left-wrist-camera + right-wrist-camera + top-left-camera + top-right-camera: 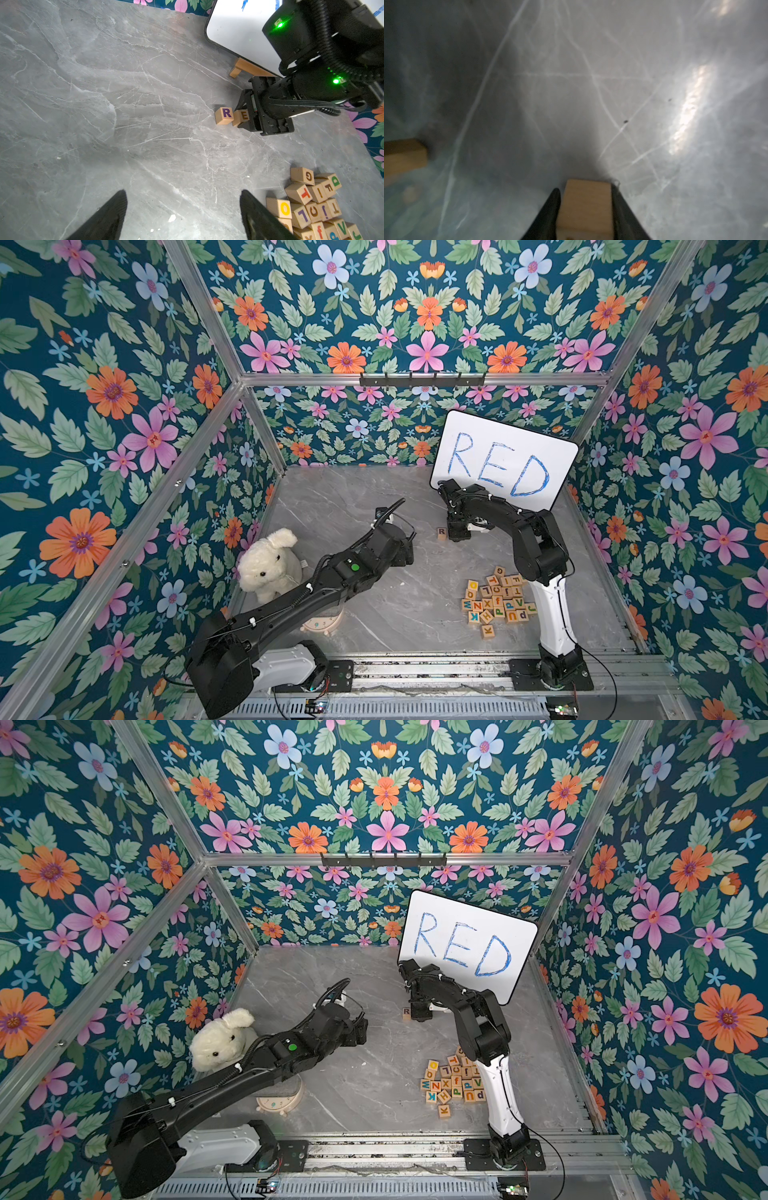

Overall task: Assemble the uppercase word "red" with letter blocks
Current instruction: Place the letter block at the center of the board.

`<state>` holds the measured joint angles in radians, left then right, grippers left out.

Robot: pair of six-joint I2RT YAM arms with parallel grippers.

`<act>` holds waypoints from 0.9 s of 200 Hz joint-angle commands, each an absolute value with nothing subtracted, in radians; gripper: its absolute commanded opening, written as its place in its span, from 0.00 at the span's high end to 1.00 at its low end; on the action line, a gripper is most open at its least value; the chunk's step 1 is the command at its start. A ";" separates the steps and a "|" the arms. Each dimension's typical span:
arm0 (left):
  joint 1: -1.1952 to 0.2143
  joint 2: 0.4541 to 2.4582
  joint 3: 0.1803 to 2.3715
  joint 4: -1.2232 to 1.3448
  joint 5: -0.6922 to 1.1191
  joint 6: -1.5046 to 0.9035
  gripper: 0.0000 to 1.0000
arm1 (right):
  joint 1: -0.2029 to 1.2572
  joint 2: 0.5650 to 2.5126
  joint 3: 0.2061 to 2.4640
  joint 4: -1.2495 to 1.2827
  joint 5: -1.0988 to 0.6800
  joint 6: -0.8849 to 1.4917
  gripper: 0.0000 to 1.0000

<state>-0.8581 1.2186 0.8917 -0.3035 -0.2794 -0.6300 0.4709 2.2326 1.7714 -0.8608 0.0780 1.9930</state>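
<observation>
A pale R block (441,533) (224,116) stands on the grey marble table in front of the white board. Right beside it, the E block (242,116) (586,207) sits slightly tilted between the fingers of my right gripper (241,117) (585,189), which is opening around it just above the table. A green D block (335,181) lies at the far edge of the loose pile of letter blocks (496,599) (455,1079). My left gripper (182,194) (409,549) hovers open and empty over bare table, left of the R block.
The white board (503,458) with blue handwritten RED leans on a wooden stand (245,67) at the back right. A white plush dog (270,564) and a small clock (322,622) sit at the left under my left arm. Floral walls enclose the table.
</observation>
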 commanded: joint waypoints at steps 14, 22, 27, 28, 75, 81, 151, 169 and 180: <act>-0.857 1.220 0.891 -0.288 -0.276 -0.641 0.13 | 0.478 2.250 1.767 -0.858 0.078 2.094 0.56; -0.857 1.220 0.892 -0.287 -0.275 -0.641 0.13 | 0.479 2.250 1.766 -0.855 0.077 2.094 0.56; -0.857 1.220 0.893 -0.288 -0.275 -0.641 0.13 | 0.479 2.250 1.766 -0.853 0.077 2.094 0.56; -0.857 1.220 0.893 -0.287 -0.275 -0.640 0.13 | 0.479 2.250 1.766 -0.852 0.077 2.094 0.56; -0.857 1.218 0.897 -0.287 -0.274 -0.635 0.13 | 0.483 2.250 1.784 -0.856 0.098 2.074 0.55; -0.857 1.216 0.897 -0.288 -0.275 -0.635 0.13 | 0.483 2.248 1.785 -0.857 0.109 2.071 0.51; -0.858 1.234 0.908 -0.284 -0.252 -0.640 0.13 | 0.486 2.134 1.748 -0.798 0.190 2.016 0.31; -0.857 1.236 0.903 -0.275 -0.252 -0.638 0.13 | 0.489 2.097 1.716 -0.760 0.171 2.006 0.30; -0.858 1.237 0.901 -0.273 -0.255 -0.635 0.13 | 0.495 2.072 1.699 -0.754 0.173 1.992 0.30</act>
<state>-0.8581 1.2354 0.9005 -0.2916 -0.2527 -0.6300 0.4847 2.1124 1.7260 -0.7734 0.1619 1.9594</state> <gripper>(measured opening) 0.871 0.698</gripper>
